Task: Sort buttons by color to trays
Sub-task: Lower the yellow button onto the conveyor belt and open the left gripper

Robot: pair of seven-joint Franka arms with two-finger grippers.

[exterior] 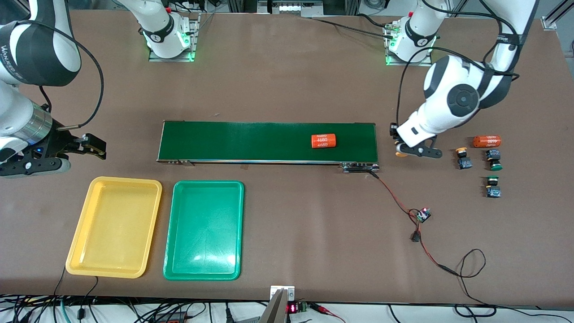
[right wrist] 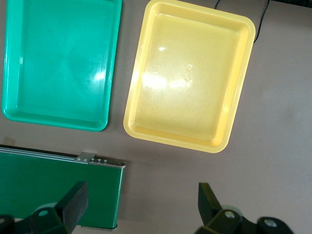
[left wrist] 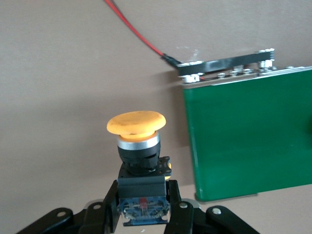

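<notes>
Yellow button (left wrist: 138,146) clamped in left claw (exterior: 415,150) beside the conveyor belt (exterior: 269,141). Right claw (exterior: 87,146), jaws apart, waits near the belt. Risk: narrow grip on the body; button may twist loose.

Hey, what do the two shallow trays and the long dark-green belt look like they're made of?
The yellow shallow rectangular tray and the green shallow rectangular tray look like glossy moulded plastic: both throw bright reflections and have smooth rounded corners. The long dark-green conveyor belt looks like a matte rubbery or fabric sheet with no shine, probably on a metal frame, judging by the silvery edge strip with small fasteners.
</notes>
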